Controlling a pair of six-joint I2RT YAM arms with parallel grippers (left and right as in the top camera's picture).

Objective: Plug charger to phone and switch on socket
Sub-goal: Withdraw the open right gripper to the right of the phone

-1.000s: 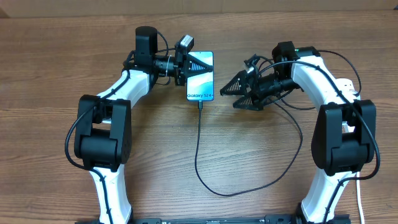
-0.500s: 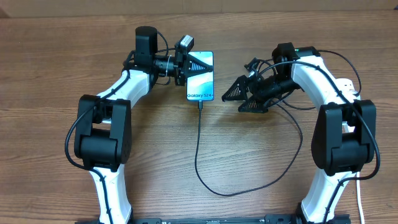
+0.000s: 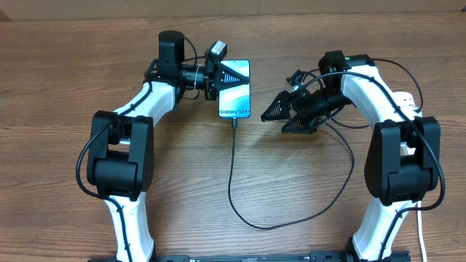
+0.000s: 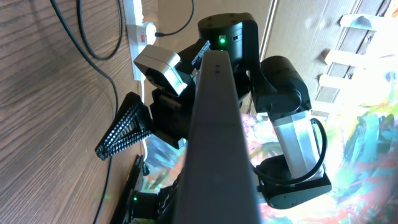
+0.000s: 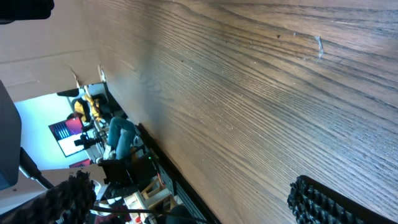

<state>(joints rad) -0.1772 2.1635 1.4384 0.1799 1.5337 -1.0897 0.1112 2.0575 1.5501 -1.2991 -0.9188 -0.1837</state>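
**Inspector:** Wooden table (image 3: 306, 189), overhead: left claw (image 3: 226, 76) is clenched on the phone (image 3: 237, 102), arm stretched forward, likely steadying it. The charger (image 3: 231, 167) appears plugged into its near end.
**Clerk:** And the right claw (image 3: 273, 122)?
**Inspector:** Released, elbow bent, near the phone but apart.
**Clerk:** Left wrist view?
**Inspector:** Phone edge-on; the socket (image 4: 142, 28) lies well apart.
**Clerk:** Right wrist view?
**Inspector:** Spread fingers (image 5: 323, 202) over wood.
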